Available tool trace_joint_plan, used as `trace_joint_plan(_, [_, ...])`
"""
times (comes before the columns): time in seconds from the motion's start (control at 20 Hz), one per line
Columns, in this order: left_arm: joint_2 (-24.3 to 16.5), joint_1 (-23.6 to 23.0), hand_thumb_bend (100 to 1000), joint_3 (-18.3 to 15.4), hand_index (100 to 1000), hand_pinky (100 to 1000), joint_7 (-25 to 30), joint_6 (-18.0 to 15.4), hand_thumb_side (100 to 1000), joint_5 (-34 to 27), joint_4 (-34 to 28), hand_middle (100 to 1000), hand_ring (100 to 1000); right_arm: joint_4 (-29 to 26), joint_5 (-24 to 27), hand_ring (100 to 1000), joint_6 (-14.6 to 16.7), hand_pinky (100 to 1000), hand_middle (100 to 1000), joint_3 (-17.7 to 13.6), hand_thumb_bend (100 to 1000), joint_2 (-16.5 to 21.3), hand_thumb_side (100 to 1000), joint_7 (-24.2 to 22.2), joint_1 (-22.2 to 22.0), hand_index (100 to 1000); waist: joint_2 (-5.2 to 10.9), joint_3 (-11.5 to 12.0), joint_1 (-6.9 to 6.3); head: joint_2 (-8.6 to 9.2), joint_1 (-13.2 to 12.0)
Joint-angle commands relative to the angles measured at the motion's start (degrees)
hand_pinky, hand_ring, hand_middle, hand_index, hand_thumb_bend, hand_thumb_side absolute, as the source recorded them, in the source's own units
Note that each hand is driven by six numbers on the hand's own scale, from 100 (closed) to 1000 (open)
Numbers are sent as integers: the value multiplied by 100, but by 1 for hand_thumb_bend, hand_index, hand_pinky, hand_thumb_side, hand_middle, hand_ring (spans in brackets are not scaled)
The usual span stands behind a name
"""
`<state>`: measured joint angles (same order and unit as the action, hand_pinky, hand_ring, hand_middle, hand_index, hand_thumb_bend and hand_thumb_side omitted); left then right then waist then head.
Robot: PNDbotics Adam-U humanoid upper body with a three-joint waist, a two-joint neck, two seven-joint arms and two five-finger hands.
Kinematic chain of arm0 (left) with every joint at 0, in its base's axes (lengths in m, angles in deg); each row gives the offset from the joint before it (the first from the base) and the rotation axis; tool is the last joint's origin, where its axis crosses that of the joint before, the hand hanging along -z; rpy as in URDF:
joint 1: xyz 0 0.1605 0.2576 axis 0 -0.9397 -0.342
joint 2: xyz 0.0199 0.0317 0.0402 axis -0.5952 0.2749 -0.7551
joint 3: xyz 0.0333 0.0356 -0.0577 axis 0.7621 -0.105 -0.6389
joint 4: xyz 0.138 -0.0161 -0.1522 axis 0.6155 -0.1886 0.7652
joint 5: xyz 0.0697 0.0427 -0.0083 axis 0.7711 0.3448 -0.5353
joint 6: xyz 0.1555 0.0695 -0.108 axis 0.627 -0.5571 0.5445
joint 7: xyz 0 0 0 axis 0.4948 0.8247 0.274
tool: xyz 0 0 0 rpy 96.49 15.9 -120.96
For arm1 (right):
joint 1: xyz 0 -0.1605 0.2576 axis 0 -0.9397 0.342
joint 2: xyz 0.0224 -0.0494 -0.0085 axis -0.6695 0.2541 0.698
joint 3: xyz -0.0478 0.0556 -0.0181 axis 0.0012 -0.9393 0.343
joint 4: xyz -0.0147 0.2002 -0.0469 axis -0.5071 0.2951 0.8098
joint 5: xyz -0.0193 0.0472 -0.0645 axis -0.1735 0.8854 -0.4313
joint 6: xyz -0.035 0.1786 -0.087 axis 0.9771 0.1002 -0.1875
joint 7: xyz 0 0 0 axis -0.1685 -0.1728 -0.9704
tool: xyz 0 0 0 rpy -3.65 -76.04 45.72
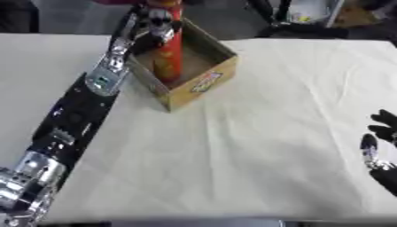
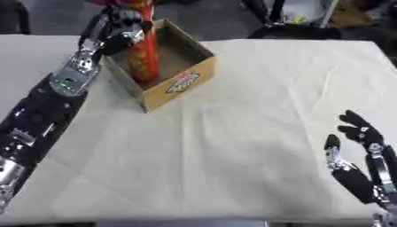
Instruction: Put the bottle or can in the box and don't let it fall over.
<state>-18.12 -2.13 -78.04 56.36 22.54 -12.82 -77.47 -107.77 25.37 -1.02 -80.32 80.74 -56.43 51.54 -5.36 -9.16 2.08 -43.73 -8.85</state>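
Observation:
A tall red and orange can [image 1: 170, 53] stands upright inside the open cardboard box [image 1: 209, 75] at the far left of the table. My left arm reaches up along the left side, and my left hand [image 1: 157, 23] is curled round the can's upper part. The can's lower end sits at the box floor, near the box's left wall. My right hand [image 2: 358, 155] rests open at the lower right, fingers up, far from the box.
A pale cloth covers the table [image 1: 256, 146], with wide free room between the box and my right hand. Dark equipment and chair legs [image 1: 287, 22] stand beyond the far edge.

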Motion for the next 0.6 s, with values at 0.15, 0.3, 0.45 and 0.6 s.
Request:
trace_joint_plan(0.15, [-394,-221,859,-137,1000,955,-400,6,922,498,-527,1000,948,-45,-35,820,-16,843,859,-68,100,73,634,6,31,962,85,97,-53,34,86])
trace_joint_plan(0.3, [-524,-582,767,-366,1000,945,-603,13,858,655,-956,993,944,-55,-42,821,-27,843,860,-102,100,64,635,24,32,963,71,175,-40,54,151])
trace_joint_plan(0.45, [-731,-1047,609,-621,1000,940,-670,-225,783,445,-1431,977,939,-53,-33,821,-59,843,861,-165,100,80,642,75,-9,963,35,339,-66,52,225])
trace_joint_plan(0.6, [-838,-1523,522,-832,961,931,-442,-512,786,161,-1908,950,921,-56,-15,822,-84,843,863,-226,100,97,646,127,-33,961,-19,522,-90,21,276])
